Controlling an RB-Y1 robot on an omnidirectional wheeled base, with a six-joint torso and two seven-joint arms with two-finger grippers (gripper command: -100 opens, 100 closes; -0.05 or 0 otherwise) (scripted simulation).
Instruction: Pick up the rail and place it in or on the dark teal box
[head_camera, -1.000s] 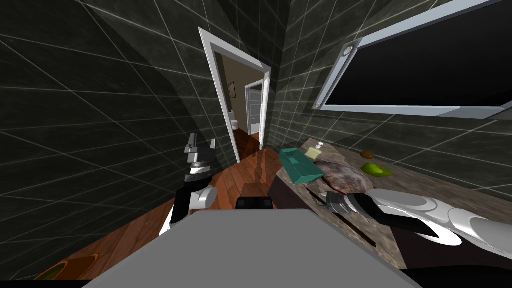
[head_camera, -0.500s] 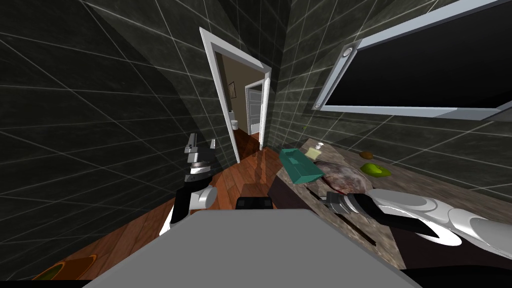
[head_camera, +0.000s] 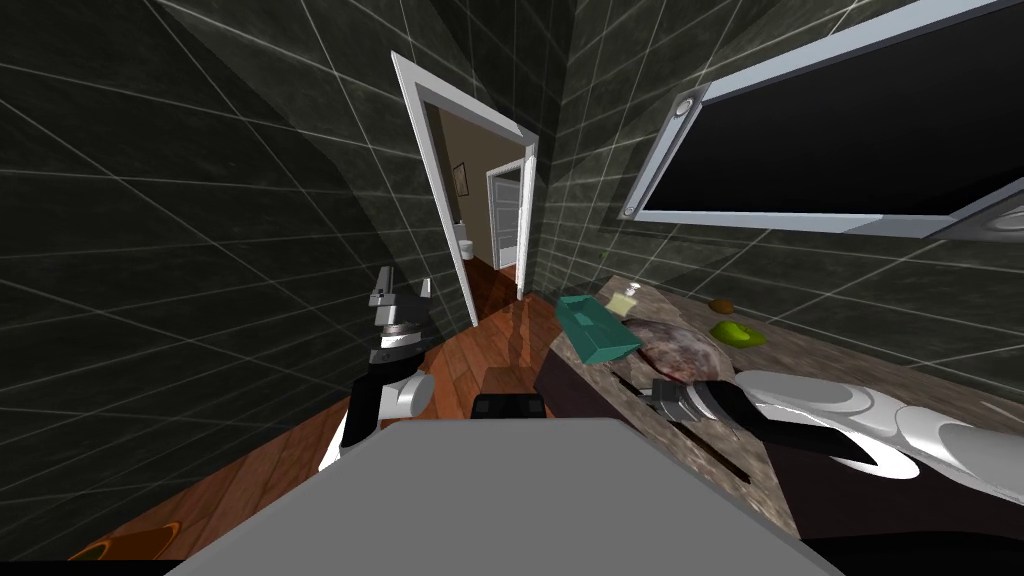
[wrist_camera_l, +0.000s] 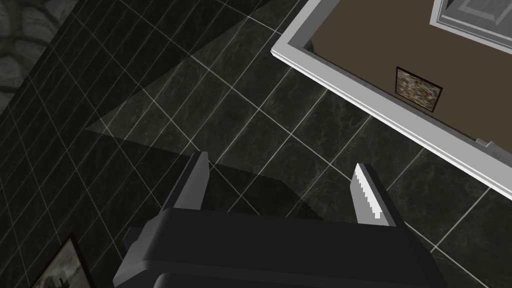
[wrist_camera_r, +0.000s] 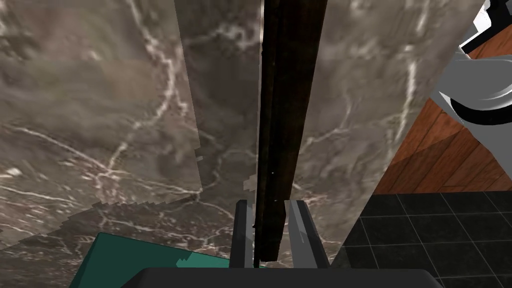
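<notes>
**Q:** What is shown at the working hand?

**A:** The right gripper (wrist_camera_r: 270, 207) is shown clamped on the rail (wrist_camera_r: 285, 110). Its two grey fingers (wrist_camera_r: 300, 225) are pressed against the rail's sides, close to one end. The left gripper (wrist_camera_l: 282, 172) is held raised at the robot's left, with its fingers spread and nothing between them.

**Q:** How is the rail to be described?

**A:** It is seen as a long, thin, straight bar, very dark brown, with a fine line running along its length. It is stretched away from the gripper over the marbled grey-brown countertop (wrist_camera_r: 75, 125), near the front edge. Whether it has been raised clear of the stone cannot be told.

**Q:** Where is the box placed?

**A:** The dark teal box (head_camera: 598, 332), oblong and open-topped, is set at the end of the countertop nearest the doorway (head_camera: 480, 220), by the front corner. A round mottled basin (head_camera: 680, 350) is sunk beside it, toward the wall, and a small bottle (head_camera: 628, 300) is stood just behind the box.

**Q:** How might the carry be done well?

**A:** Because the rail is gripped near one end, the free length is likely to swing. It is best kept level, raised above the box's rim, and lined up with the box's long side. The bottle should be avoided. The rail is judged longer than the box, so it may have to be rested across the rim and released only once supported.
</notes>
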